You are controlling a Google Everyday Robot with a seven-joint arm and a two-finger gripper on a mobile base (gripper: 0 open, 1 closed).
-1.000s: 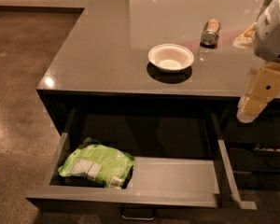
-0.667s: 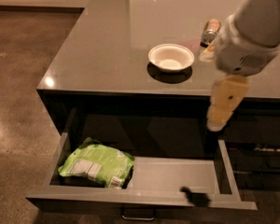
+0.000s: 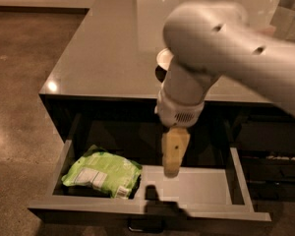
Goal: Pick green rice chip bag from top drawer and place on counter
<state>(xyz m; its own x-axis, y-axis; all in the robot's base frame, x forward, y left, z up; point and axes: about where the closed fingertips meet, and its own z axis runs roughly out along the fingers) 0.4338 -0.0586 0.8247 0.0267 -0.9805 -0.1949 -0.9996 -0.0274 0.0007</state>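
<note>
The green rice chip bag (image 3: 103, 173) lies flat in the left part of the open top drawer (image 3: 196, 186), its white label panel facing up. My gripper (image 3: 173, 154) hangs over the middle of the drawer, just right of the bag and above the pale drawer bottom, not touching the bag. It casts a shadow on the drawer's front wall. The grey-brown counter (image 3: 113, 48) stretches behind and above the drawer. My white arm crosses the right side of the view and hides much of the counter there.
A white bowl (image 3: 163, 58) on the counter shows only at its left edge behind my arm. The drawer's small metal handle (image 3: 145, 226) is at the bottom front. Brown floor (image 3: 19, 82) lies to the left. A dark cabinet (image 3: 273, 151) is at the right.
My arm has swung left and down from the counter's right side, so the gripper now hangs over the drawer's middle. The arm now hides the bowl and a small object on the counter.
</note>
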